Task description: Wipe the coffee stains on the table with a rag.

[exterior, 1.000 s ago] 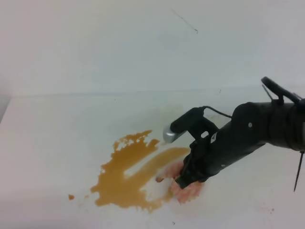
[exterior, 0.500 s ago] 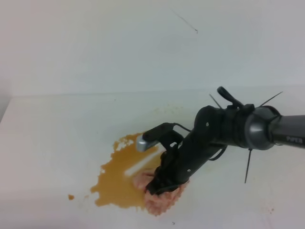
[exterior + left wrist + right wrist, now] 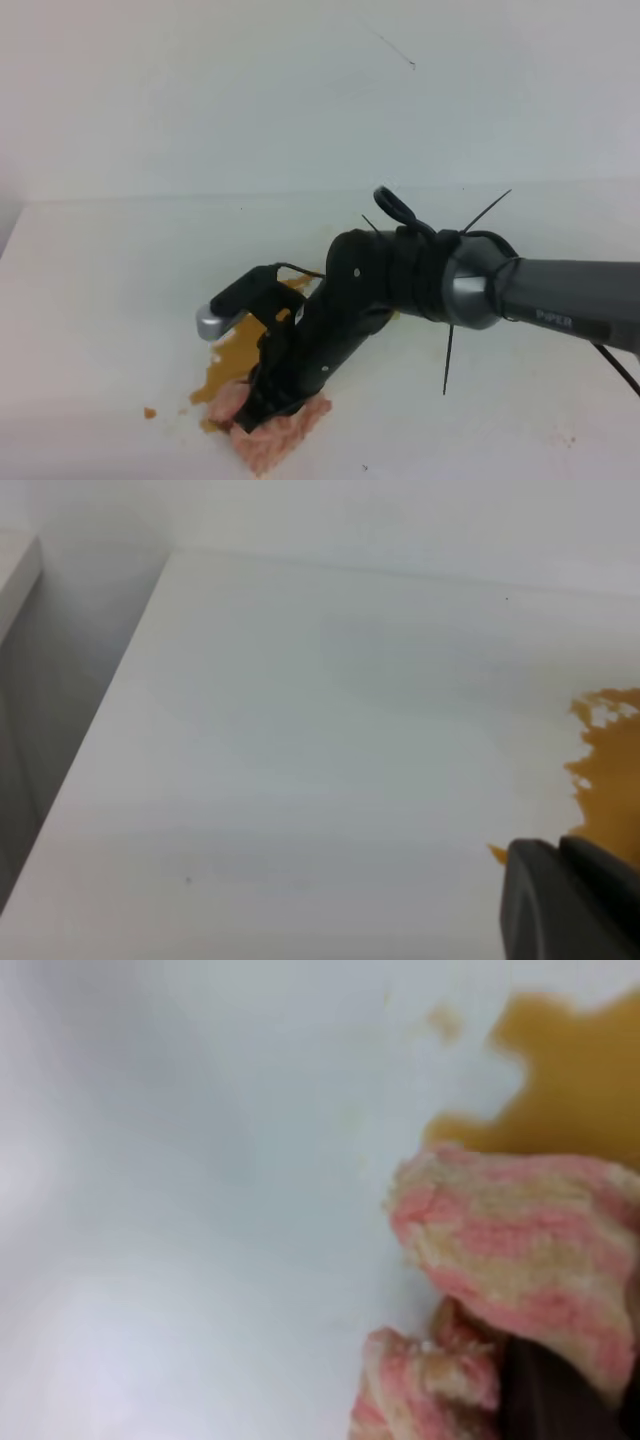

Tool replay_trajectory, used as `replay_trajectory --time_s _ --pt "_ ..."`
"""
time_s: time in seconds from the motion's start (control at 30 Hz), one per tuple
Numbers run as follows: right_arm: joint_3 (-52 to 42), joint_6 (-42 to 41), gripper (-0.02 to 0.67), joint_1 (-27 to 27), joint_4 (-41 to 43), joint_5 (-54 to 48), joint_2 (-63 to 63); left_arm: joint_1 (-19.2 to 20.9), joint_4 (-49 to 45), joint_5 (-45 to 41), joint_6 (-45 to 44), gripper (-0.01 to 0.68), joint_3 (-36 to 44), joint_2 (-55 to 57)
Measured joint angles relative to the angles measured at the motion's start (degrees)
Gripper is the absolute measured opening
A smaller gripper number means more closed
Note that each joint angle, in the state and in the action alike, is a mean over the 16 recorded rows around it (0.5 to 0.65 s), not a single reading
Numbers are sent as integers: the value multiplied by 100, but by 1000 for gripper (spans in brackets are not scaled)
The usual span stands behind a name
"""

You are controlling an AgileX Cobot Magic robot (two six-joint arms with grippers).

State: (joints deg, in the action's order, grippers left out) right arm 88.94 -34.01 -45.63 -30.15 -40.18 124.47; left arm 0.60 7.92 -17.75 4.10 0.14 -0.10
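— What's hidden from here?

— The right arm covers much of the coffee stains (image 3: 232,362); the right gripper (image 3: 258,412) is buried in the rag (image 3: 275,437), and the left gripper can't be seen.

— How's the rag?

— Bunched, pink and white, yellowed in places, pressed on the table (image 3: 110,300) at the puddle's near edge.

— The jaws?

— Clamped shut on the rag, as far as I can see.

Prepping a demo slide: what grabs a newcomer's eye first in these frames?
The orange-brown coffee stain on the white table, left of centre in the high view. Next, the black right arm reaching across the middle, its gripper pressing a crumpled pink-and-white rag onto the stain's near edge. The right wrist view shows the rag already tinged brown.
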Motion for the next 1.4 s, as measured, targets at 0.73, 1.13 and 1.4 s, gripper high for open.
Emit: replay_trajectory --time_s 0.73,1.13,1.4 --pt "1359 -97 29 -381 555 -401 947 -1 0 5 0 -1 -14 10" --pt "2600 375 28 374 1140 -615 1600 -1 0 0 0 -1 -14 10" --pt "2728 77 28 1293 890 -742 1662 -1 0 -5 0 -2 -14 10"
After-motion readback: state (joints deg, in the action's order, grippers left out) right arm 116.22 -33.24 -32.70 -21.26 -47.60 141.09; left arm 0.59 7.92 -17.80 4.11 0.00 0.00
